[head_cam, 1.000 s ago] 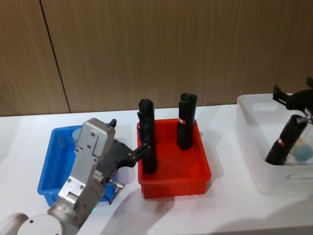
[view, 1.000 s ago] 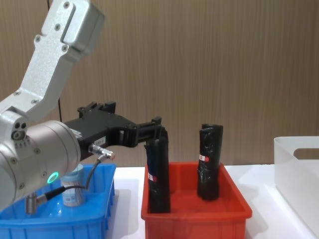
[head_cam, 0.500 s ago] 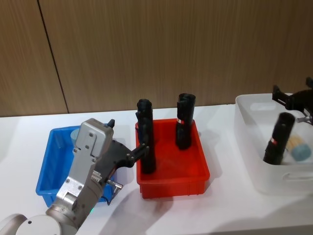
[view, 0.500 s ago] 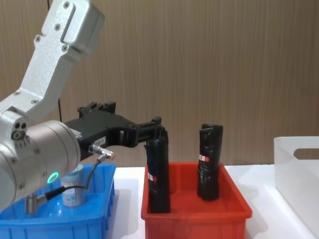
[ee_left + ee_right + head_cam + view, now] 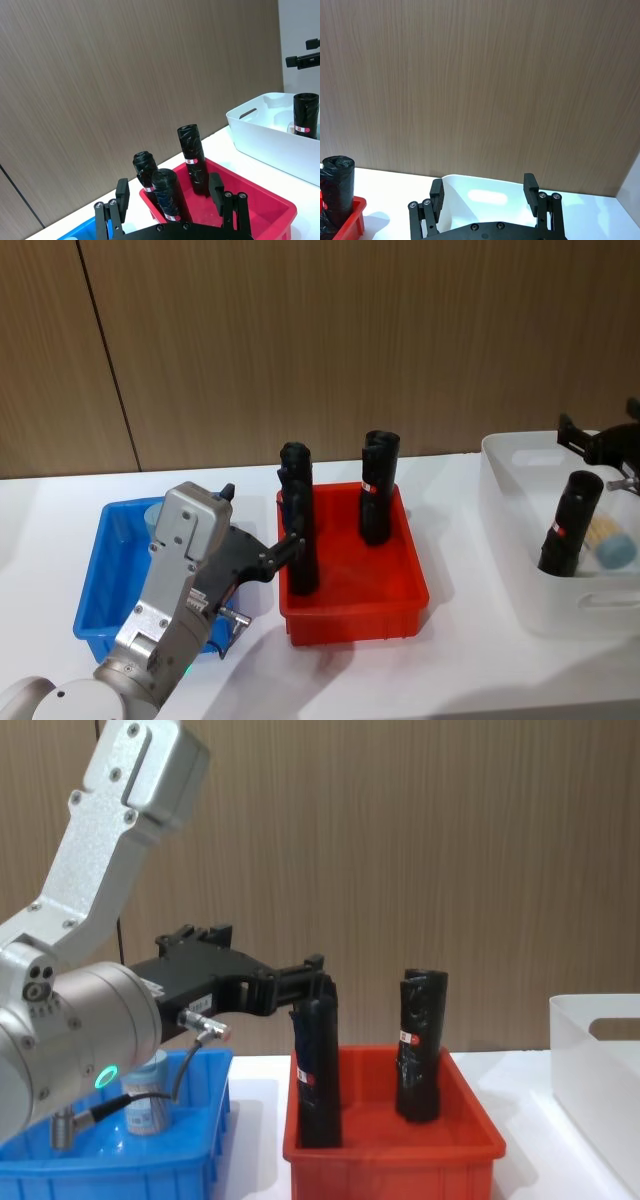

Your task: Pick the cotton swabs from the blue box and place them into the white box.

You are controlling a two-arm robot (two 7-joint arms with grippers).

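Left gripper [image 5: 170, 192] open, empty, by red bin [image 5: 352, 580]; right gripper [image 5: 484, 192] open, empty, above white box [image 5: 520, 540].

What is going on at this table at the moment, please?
The robot is sorting. Its left gripper is open and empty, between the shallow bright blue plastic box and the red plastic bin of tall black rolls. One small clear tub of cotton swabs sits in the blue box. The right gripper is open above the translucent white plastic box, which holds another swab tub and a black roll.
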